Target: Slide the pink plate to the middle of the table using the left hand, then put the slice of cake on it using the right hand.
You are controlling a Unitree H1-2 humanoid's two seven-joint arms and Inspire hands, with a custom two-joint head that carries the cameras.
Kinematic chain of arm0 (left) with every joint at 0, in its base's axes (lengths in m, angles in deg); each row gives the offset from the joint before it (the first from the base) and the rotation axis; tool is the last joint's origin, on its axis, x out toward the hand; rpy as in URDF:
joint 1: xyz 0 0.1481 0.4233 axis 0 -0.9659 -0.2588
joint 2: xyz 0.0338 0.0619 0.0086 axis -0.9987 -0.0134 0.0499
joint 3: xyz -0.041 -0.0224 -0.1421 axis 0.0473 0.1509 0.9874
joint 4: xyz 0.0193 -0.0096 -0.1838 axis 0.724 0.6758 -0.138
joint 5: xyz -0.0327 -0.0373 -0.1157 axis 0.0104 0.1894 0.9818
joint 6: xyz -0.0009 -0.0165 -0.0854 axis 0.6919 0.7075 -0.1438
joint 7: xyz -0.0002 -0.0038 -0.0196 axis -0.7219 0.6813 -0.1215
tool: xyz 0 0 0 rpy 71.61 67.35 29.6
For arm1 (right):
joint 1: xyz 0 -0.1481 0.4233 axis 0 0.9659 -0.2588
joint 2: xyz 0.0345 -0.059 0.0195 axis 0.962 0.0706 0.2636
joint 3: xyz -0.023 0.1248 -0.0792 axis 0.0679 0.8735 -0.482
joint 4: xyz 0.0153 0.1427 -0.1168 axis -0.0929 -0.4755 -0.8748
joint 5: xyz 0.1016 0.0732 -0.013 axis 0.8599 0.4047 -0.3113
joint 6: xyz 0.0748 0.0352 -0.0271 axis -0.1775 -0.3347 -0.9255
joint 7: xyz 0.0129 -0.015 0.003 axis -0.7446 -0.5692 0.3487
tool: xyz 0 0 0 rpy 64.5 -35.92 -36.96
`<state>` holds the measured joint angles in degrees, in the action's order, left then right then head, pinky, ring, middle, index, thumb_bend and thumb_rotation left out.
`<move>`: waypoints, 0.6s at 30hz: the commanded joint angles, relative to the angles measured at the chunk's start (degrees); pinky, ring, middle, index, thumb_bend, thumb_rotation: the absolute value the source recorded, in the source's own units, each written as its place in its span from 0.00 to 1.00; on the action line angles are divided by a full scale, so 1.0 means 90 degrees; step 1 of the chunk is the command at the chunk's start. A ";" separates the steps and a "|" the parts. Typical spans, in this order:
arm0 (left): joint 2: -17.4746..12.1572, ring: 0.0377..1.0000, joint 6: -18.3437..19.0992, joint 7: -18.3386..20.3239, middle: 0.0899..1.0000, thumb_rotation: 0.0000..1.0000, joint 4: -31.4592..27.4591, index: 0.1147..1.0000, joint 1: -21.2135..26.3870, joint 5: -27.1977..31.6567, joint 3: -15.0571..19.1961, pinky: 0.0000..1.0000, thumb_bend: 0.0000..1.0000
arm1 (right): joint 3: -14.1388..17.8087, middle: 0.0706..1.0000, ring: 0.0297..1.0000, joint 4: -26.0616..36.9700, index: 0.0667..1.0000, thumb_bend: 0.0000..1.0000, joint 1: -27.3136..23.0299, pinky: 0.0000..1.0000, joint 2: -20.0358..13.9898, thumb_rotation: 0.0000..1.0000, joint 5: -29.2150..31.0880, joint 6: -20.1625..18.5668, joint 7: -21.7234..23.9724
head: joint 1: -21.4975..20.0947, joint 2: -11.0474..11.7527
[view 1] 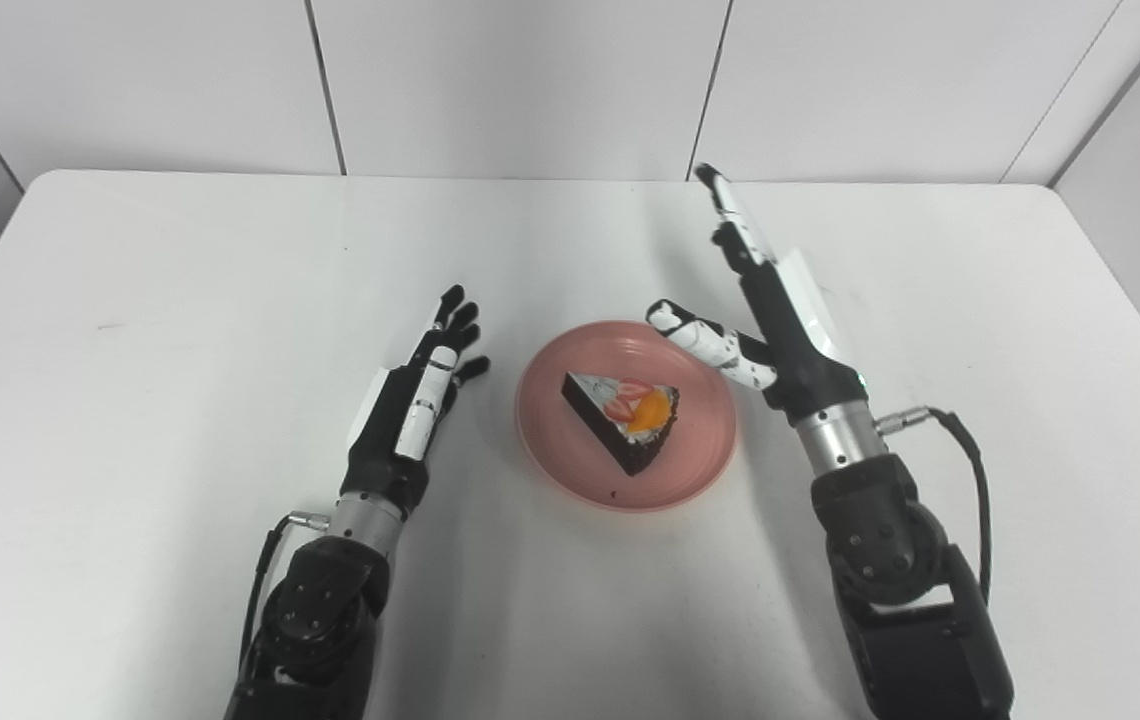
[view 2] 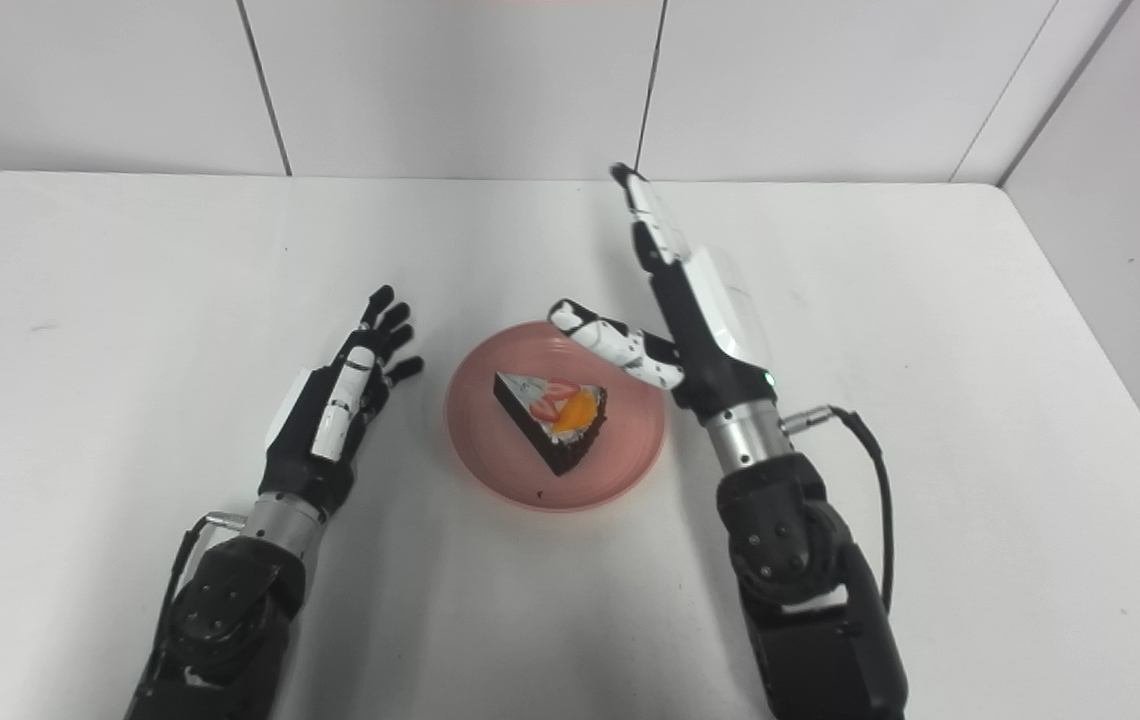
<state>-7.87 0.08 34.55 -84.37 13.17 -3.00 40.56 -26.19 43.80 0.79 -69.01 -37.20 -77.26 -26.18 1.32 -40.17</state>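
Slice of cake (view 1: 624, 418): a dark wedge topped with white cream, strawberry and an orange piece, lying flat on the pink plate (view 1: 695, 465), point aimed toward the upper left of the frame. Seated a little left of the plate's centre, clear of the rim all round, with a dark crumb near the lower edge. Plate itself resting at about the centre of the picture, on the white table (view 1: 130, 300), roughly midway between the two arms. Judged from this layout, both steps done: plate in the middle, cake on it.

Just right of the plate, the right hand (view 1: 765, 300): released, holding nothing, fingers stretched straight toward the upper frame, thumb angled left over the plate's upper right rim without touching the cake. Probably raised and spread this way to let the slice go and clear it without smearing the cream.

Left of the plate, the left hand (view 1: 420, 390): also released and empty, fingers extended and slightly fanned, low over the table, near the plate's left edge but apart from it. Still moving, out of the other arm's way.
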 commanded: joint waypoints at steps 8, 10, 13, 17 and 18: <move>-0.0303 1.00 -0.0268 -0.0219 1.00 1.00 -0.0746 1.00 -0.0803 -0.0707 0.0084 1.00 0.40 | 0.0492 1.00 1.00 -0.0165 1.00 0.79 0.0785 1.00 0.0307 1.00 0.1709 0.0444 -0.0217 | 0.0025 -0.0023; -0.0339 1.00 -0.0235 -0.0276 1.00 1.00 -0.0923 1.00 -0.0966 -0.0898 0.0079 1.00 0.41 | 0.0525 1.00 1.00 -0.0217 1.00 0.71 0.0875 1.00 0.0394 1.00 0.1971 0.0483 -0.0243 | 0.0030 -0.0029; -0.0359 1.00 -0.0246 -0.0229 1.00 1.00 -0.1044 1.00 -0.1144 -0.0868 0.0134 1.00 0.42 | 0.0534 1.00 1.00 -0.0331 1.00 0.55 0.0899 1.00 0.0494 1.00 0.2107 0.0658 -0.0339 | 0.0036 -0.0039; -0.0396 1.00 -0.0184 -0.0149 1.00 1.00 -0.0959 1.00 -0.1101 -0.0772 0.0194 1.00 0.42 | 0.0567 1.00 1.00 -0.0522 1.00 0.41 0.0851 1.00 0.0563 1.00 0.2245 0.0736 -0.0411 | 0.0039 -0.0035; -0.0417 1.00 -0.0177 -0.0123 1.00 1.00 -0.0937 1.00 -0.1081 -0.0759 0.0196 1.00 0.42 | 0.0583 1.00 1.00 -0.0561 1.00 0.38 0.0835 1.00 0.0580 1.00 0.2272 0.0705 -0.0428 | 0.0038 -0.0031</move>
<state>-10.52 -1.95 33.47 -92.92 3.69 -10.01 41.54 -21.57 38.16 9.49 -64.16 -17.59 -73.79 -29.02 1.58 -40.43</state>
